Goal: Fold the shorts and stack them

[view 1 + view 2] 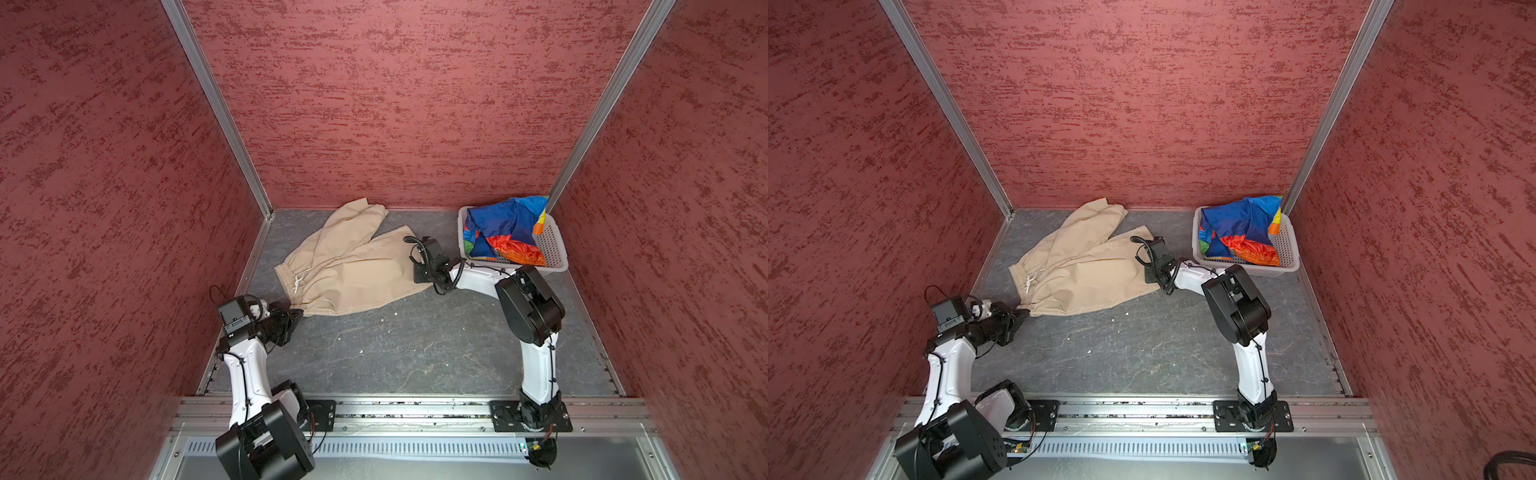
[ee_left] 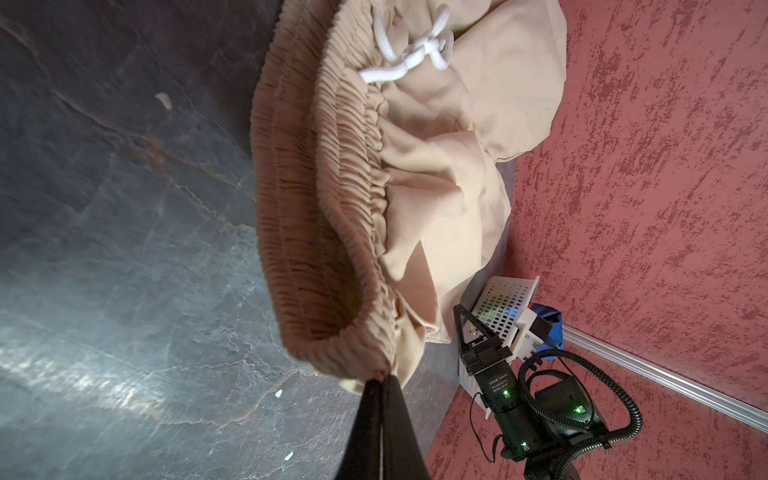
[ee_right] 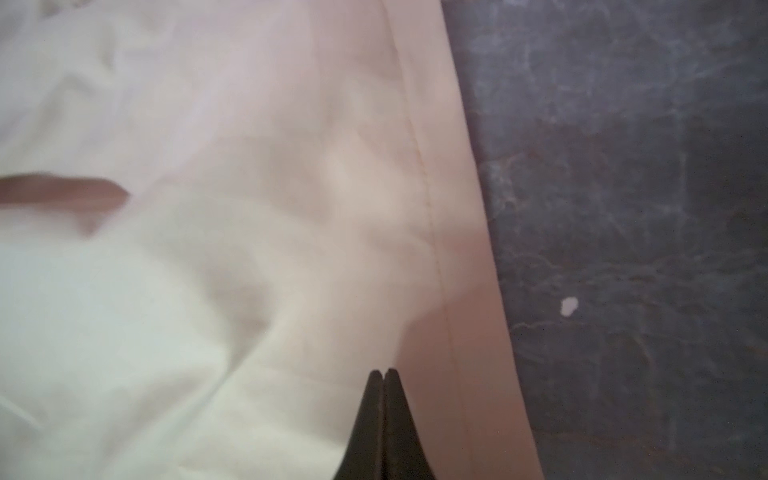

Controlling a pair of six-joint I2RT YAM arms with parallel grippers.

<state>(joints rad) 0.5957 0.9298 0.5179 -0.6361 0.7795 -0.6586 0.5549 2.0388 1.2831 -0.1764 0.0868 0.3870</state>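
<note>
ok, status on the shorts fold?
Left gripper shut on beige shorts waistband corner. Right gripper shut at leg hem, grip unclear. Rainbow shorts unfolded in basket. Nothing in the way.

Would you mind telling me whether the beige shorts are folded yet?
Spread, not folded: the beige shorts lie open with both legs apart.

Shorts laid out on the table (image 1: 415,345), with a basket (image 1: 555,249) behind on the right.
The gathered-waist shorts (image 1: 353,266) are spread left of centre, legs toward the back wall. The second pair of shorts (image 1: 503,232) is heaped in the basket in the far right corner. The waist's near corner is pinched by the left gripper (image 2: 382,376); the right gripper (image 3: 384,374) is placed over the right leg's edge.
</note>
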